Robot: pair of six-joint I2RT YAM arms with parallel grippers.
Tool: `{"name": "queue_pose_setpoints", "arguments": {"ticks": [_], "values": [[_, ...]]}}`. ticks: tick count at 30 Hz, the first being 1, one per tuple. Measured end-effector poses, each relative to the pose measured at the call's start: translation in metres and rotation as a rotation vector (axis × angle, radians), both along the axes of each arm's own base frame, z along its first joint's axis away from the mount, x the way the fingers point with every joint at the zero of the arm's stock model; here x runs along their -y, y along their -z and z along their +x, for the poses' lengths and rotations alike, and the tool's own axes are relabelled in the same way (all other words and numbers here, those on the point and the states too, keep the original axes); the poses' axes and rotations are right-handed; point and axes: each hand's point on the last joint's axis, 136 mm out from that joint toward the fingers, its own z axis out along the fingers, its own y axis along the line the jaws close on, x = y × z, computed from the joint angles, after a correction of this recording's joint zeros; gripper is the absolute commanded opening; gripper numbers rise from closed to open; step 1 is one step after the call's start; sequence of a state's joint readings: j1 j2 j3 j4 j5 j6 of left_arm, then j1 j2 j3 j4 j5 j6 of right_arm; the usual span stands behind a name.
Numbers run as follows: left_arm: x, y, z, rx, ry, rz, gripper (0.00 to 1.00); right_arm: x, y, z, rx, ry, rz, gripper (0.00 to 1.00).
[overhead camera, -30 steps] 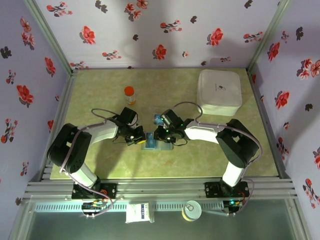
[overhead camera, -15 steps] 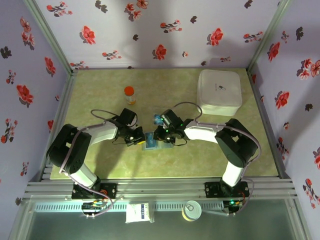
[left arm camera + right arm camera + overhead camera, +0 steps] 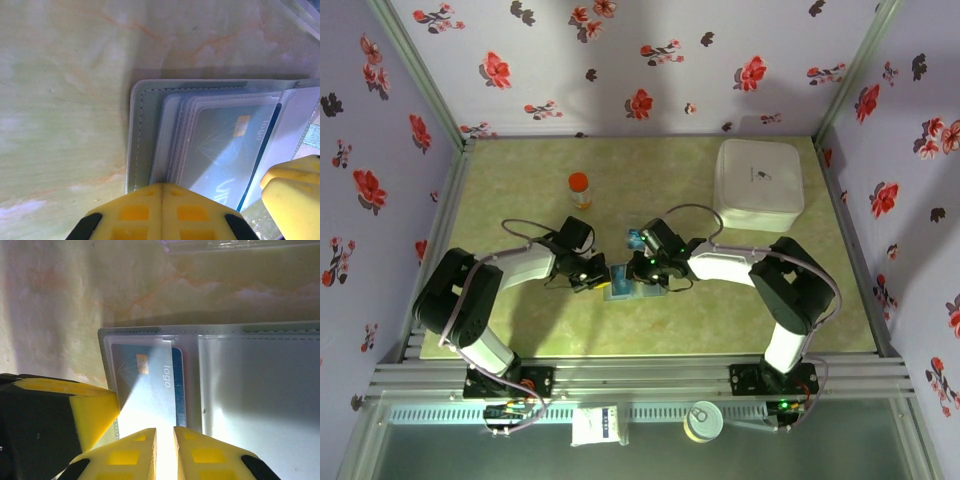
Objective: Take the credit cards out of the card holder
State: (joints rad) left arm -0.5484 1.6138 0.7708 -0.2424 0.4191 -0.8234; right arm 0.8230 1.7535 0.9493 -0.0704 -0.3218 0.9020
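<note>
Overhead, white box (image 3: 760, 185), orange-capped bottle (image 3: 579, 187), closer, blue card (image 3: 150, 382) in holder (image 3: 260, 400).

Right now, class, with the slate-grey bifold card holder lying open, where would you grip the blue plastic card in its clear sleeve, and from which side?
Pinch the blue card by its darker, seemingly uncovered strip beside the fold, coming in low from the right gripper's side. It lies flat in the card holder, offering only a thin edge; the left gripper sits at the holder's edge.
</note>
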Motion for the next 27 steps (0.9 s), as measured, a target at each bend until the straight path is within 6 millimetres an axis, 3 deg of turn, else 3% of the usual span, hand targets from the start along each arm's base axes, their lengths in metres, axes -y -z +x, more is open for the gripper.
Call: {"name": "queue_pose_setpoints", "arguments": {"ticks": [9,15,27], "values": [[0.0,0.0,0.0,0.0,0.0,0.0,0.0,-0.002,0.007,0.0,-0.015,-0.005,-0.006,0.25],[0.0,0.0,0.0,0.003,0.005,0.001,0.0,-0.002,0.006,0.0,-0.015,-0.006,-0.004,0.18],[-0.001,0.0,0.0,0.005,0.01,0.008,0.0,-0.01,0.009,0.001,-0.031,-0.022,0.011,0.29]]}}
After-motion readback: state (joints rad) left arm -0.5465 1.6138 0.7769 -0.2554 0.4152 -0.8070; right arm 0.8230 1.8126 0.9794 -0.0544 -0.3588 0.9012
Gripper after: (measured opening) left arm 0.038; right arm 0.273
